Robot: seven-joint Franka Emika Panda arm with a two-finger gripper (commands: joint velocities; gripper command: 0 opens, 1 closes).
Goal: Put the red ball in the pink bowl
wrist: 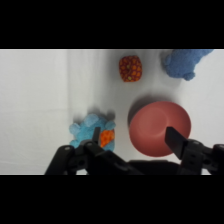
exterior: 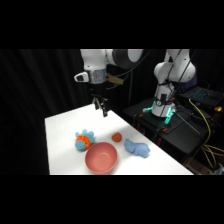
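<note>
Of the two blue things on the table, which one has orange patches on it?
The blue toy beside the pink bowl. The other, a plain light-blue soft object, lies past the red ball.

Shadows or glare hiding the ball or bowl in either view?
Side view: bright table against a dark backdrop, red ball and pink bowl both plain. Wrist view: no glare; bowl casts a soft shadow leftward; a finger of the claw overlaps its rim.

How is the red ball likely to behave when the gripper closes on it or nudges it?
The red ball looks boxy and sits free on the white table, so a nudge would probably send it sliding. Its surface seems patterned, which may help grip. It is small beside the pink bowl, so probably light.
</note>
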